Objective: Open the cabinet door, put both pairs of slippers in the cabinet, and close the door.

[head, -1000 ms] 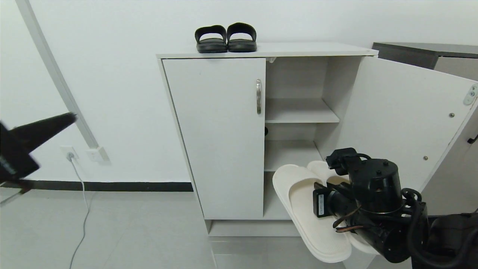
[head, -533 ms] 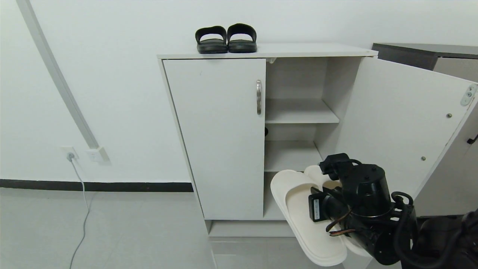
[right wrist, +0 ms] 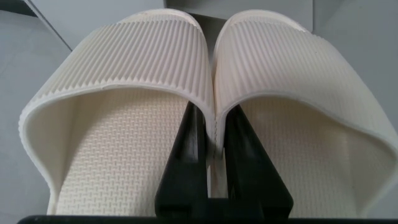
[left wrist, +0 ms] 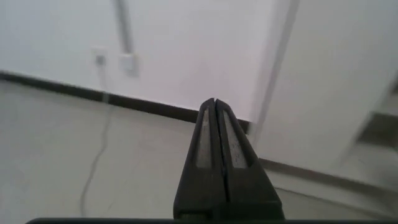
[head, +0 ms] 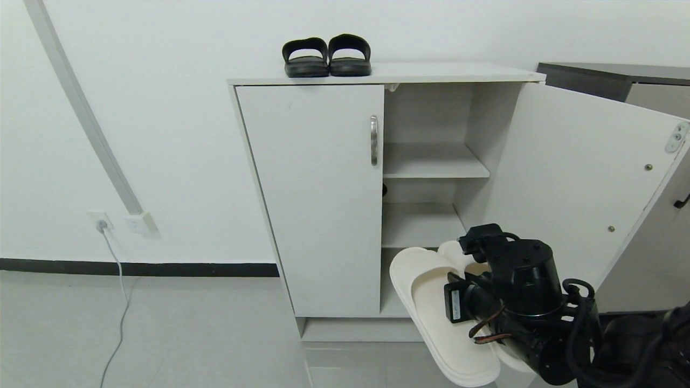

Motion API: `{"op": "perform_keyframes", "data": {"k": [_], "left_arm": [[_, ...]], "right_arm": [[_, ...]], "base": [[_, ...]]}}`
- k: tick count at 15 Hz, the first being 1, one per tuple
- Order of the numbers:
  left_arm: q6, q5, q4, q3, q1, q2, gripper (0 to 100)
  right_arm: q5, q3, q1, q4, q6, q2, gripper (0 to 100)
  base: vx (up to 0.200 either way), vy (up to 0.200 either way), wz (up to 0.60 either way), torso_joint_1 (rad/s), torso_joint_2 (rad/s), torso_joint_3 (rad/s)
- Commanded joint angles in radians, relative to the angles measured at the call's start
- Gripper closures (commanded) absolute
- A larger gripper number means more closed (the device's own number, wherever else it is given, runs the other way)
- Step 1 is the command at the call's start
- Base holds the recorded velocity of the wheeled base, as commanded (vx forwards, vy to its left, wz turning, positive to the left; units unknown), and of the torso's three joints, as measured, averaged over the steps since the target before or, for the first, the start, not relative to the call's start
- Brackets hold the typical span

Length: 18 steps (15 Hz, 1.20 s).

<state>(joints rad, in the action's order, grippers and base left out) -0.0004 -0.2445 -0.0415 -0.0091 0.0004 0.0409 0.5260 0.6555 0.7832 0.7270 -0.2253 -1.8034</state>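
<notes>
Right wrist view: right gripper (right wrist: 214, 134) pinches white slippers (right wrist: 124, 81) together by straps

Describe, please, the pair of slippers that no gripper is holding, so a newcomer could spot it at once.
Find the white cabinet against the wall, its right door swung open. On its top board, above the closed left door, a black pair of slippers sits. Unlike the cream pair of slippers clamped in the right gripper low before the cabinet, it is black and untouched.

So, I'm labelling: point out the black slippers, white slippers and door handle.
black slippers (head: 305, 67), head view, left one's front edge
white slippers (head: 428, 293), head view, left one's broad face
handle (head: 373, 140), head view, middle
</notes>
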Motion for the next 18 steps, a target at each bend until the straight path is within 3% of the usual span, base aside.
{"op": "perform_keyframes", "data": {"k": [1,3,4,8,13,15,18], "left_arm": [[0.007,0.189,0.008,0.009,0.000,-0.041,100],[0.025,0.289,0.046,0.008,0.000,-0.039,100],[0.042,0.292,0.045,0.009,0.000,-0.039,100],[0.028,0.292,0.046,0.009,0.000,-0.039,100],[0.028,0.292,0.046,0.009,0.000,-0.039,100],[0.027,0.292,0.046,0.009,0.000,-0.039,100],[0.027,0.292,0.046,0.009,0.000,-0.039,100]], "right_arm": [[0.000,-0.004,0.010,0.000,0.000,0.001,100],[-0.001,-0.008,0.016,0.000,0.000,-0.002,100],[-0.001,-0.007,0.018,0.005,0.000,-0.007,100],[0.002,0.050,0.019,0.091,0.032,-0.088,100],[0.198,0.329,-0.027,0.111,0.023,-0.272,100],[0.232,0.348,-0.033,0.114,0.021,-0.290,100],[0.235,0.346,-0.039,0.114,0.020,-0.286,100]], "base": [[0.000,0.000,0.00,0.000,0.00,0.000],[0.000,0.000,0.00,0.000,0.00,0.000],[0.000,0.000,0.00,0.000,0.00,0.000],[0.000,0.000,0.00,0.000,0.00,0.000],[0.000,0.000,0.00,0.000,0.00,0.000],[0.000,0.000,0.00,0.000,0.00,0.000],[0.000,-0.200,0.00,0.002,0.00,-0.001]]}}
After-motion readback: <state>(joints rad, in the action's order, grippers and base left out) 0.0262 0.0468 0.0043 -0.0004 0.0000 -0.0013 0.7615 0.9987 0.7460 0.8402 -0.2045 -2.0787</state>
